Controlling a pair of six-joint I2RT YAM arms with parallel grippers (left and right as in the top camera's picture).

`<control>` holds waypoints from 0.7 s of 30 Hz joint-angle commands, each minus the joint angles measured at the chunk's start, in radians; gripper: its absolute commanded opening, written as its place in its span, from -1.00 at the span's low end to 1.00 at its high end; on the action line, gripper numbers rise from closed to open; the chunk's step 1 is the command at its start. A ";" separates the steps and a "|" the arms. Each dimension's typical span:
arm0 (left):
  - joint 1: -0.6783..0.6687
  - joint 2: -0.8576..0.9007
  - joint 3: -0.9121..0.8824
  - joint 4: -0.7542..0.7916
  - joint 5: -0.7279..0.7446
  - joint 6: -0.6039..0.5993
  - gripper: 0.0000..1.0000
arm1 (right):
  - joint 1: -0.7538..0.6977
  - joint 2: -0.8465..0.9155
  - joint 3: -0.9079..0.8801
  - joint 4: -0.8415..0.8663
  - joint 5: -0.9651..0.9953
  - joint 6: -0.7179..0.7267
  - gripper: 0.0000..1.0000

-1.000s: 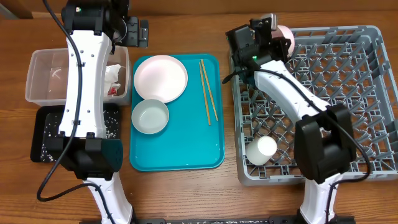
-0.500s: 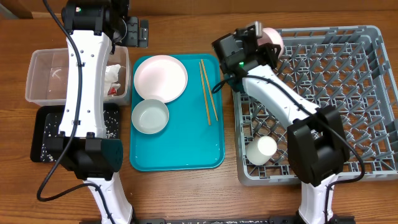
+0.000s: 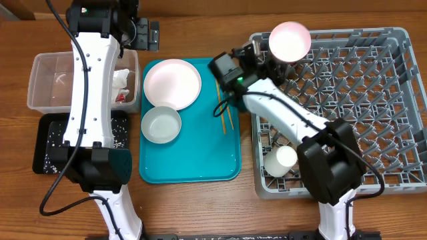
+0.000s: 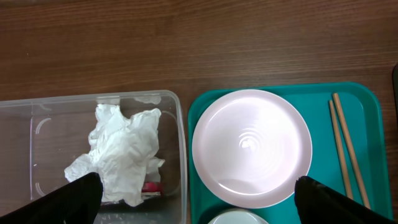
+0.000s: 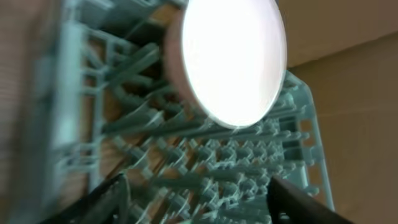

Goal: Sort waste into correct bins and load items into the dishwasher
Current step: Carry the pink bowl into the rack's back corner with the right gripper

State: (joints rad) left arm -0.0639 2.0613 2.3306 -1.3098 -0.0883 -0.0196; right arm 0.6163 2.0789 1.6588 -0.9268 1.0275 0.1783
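Note:
A white bowl [image 3: 289,40] stands tilted on its edge in the far-left corner of the grey dishwasher rack [image 3: 373,100]. My right gripper [image 3: 261,57] is open just left of it, apart from it. In the right wrist view the bowl [image 5: 230,62] fills the top, and only rack pegs [image 5: 249,162] lie between the open fingers of the right gripper [image 5: 205,205]. My left gripper [image 4: 199,205] is open and empty above the clear tub's [image 4: 37,155] right wall and the plate [image 4: 252,146]. The napkin [image 4: 121,155] and red wrapper [image 4: 151,186] lie in the tub.
On the teal tray [image 3: 193,153] sit the plate [image 3: 172,83], another bowl [image 3: 161,125] and the chopsticks [image 3: 223,97]. A cup [image 3: 280,160] lies in the rack's near-left part. The black tray [image 3: 47,143] holds rice grains.
My right gripper has opened and drawn back to the left, leaving the bowl standing in the rack's corner. The left arm has not moved.

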 commanded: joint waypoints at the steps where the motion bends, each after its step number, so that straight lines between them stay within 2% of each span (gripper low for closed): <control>1: -0.002 -0.014 0.021 0.001 -0.012 0.013 1.00 | -0.014 -0.030 0.119 -0.067 -0.115 0.164 0.49; 5: -0.002 -0.014 0.021 0.001 -0.012 0.013 1.00 | -0.126 -0.078 0.249 -0.113 -0.416 0.196 0.49; 10: -0.002 -0.014 0.021 0.001 -0.012 0.013 1.00 | -0.392 -0.104 0.312 -0.102 -0.863 0.197 0.48; 11: -0.002 -0.014 0.021 0.001 -0.012 0.013 1.00 | -0.489 -0.093 0.308 -0.093 -1.008 0.197 0.38; 13: -0.002 -0.014 0.021 0.001 -0.012 0.013 1.00 | -0.581 -0.071 0.305 -0.079 -1.138 0.197 0.29; 16: -0.002 -0.014 0.021 0.001 -0.012 0.013 1.00 | -0.653 -0.037 0.304 -0.063 -1.218 0.196 0.23; 21: -0.002 -0.014 0.021 0.001 -0.012 0.013 1.00 | -0.671 0.010 0.304 -0.042 -1.231 0.189 0.24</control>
State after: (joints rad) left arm -0.0639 2.0613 2.3306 -1.3098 -0.0910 -0.0196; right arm -0.0883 2.0529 1.9560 -0.9844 -0.0914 0.3683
